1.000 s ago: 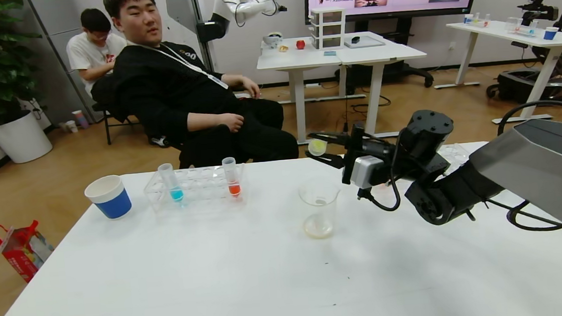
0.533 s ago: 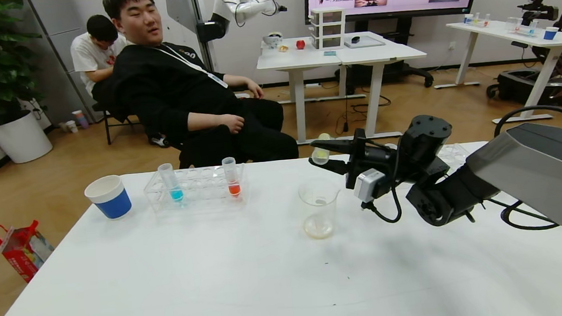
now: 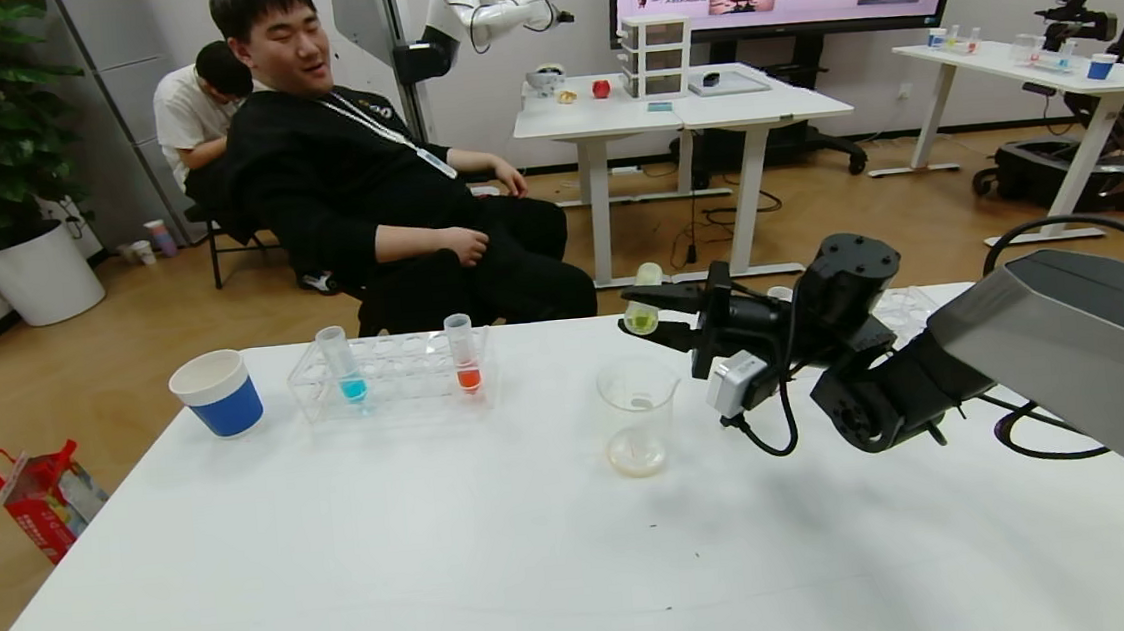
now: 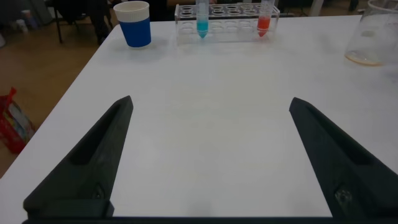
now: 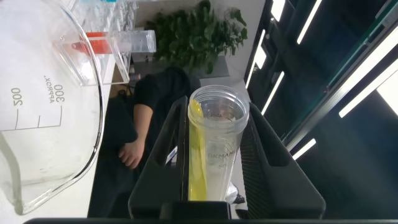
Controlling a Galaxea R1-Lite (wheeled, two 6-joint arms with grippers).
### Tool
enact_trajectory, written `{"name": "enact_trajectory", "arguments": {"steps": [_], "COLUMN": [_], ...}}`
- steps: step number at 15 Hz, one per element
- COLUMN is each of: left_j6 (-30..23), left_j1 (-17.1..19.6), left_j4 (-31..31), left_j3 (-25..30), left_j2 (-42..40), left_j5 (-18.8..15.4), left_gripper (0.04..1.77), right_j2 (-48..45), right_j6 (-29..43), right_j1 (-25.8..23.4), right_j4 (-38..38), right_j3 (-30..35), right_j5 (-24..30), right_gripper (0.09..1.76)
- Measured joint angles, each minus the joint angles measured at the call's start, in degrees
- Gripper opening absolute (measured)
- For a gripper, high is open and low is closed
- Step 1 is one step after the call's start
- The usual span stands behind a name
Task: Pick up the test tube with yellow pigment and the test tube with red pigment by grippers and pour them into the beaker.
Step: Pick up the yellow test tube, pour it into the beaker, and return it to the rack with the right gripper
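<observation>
My right gripper point(image 3: 644, 314) is shut on the test tube with yellow pigment point(image 3: 644, 309) and holds it tipped over, just above and behind the beaker point(image 3: 638, 415). In the right wrist view the tube point(image 5: 214, 149) sits between the fingers point(image 5: 161, 155), a yellow streak down its wall, beside the beaker's rim point(image 5: 56, 106). The beaker holds a thin yellowish layer. The test tube with red pigment point(image 3: 464, 355) stands in the clear rack point(image 3: 391, 374). My left gripper point(image 4: 211, 155) is open and empty over bare table.
A tube with cyan liquid point(image 3: 339, 365) stands at the rack's left end. A blue-and-white paper cup point(image 3: 217, 393) is left of the rack. A seated man point(image 3: 371, 180) is behind the table's far edge. A second clear rack point(image 3: 907, 306) lies behind my right wrist.
My right gripper has rotated, tipping the yellow tube further over, mouth toward the beaker; the wrist dropped slightly. The left arm has not moved.
</observation>
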Motion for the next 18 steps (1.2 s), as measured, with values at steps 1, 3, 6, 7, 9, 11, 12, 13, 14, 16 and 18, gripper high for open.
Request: {"name": "enact_trajectory", "arguments": {"steps": [1, 3, 6, 7, 9, 11, 12, 13, 14, 16, 18], "left_j6": [0.00, 0.02, 0.02, 0.02, 0.02, 0.02, 0.02, 0.00, 0.00, 0.02, 0.02], "left_j1": [0.00, 0.00, 0.00, 0.00, 0.00, 0.00, 0.00, 0.00, 0.00, 0.00, 0.00], "left_j4": [0.00, 0.00, 0.00, 0.00, 0.00, 0.00, 0.00, 0.00, 0.00, 0.00, 0.00], "left_j3": [0.00, 0.00, 0.00, 0.00, 0.00, 0.00, 0.00, 0.00, 0.00, 0.00, 0.00], "left_j2": [0.00, 0.00, 0.00, 0.00, 0.00, 0.00, 0.00, 0.00, 0.00, 0.00, 0.00], "left_j5": [0.00, 0.00, 0.02, 0.00, 0.00, 0.00, 0.00, -0.02, 0.00, 0.00, 0.00], "left_gripper": [1.75, 1.75, 1.75, 1.75, 1.75, 1.75, 1.75, 1.75, 1.75, 1.75, 1.75], "right_j2": [0.11, 0.20, 0.27, 0.27, 0.27, 0.33, 0.33, 0.24, 0.05, -0.57, -1.13], "right_j6": [-0.96, -2.65, -4.44, -5.05, -6.34, -9.40, -11.52, -13.68, -15.69, -19.93, -22.38], "right_j1": [-0.09, -0.11, -0.06, 0.05, 0.05, -0.09, -0.12, -0.12, -0.23, -0.50, -0.59], "right_j4": [0.01, 0.01, 0.01, 0.01, 0.78, 2.16, 3.15, 4.19, 5.00, 7.40, 8.58], "right_j3": [-0.07, -0.16, -0.43, -0.49, -0.49, -0.49, -0.51, -0.68, -0.84, -1.40, -2.22], "right_j5": [0.37, 0.61, 0.61, 0.67, 1.77, 2.34, 2.45, 2.62, 2.66, 2.65, 2.65], "right_gripper": [0.50, 0.50, 0.50, 0.50, 0.50, 0.50, 0.50, 0.50, 0.50, 0.50, 0.50]}}
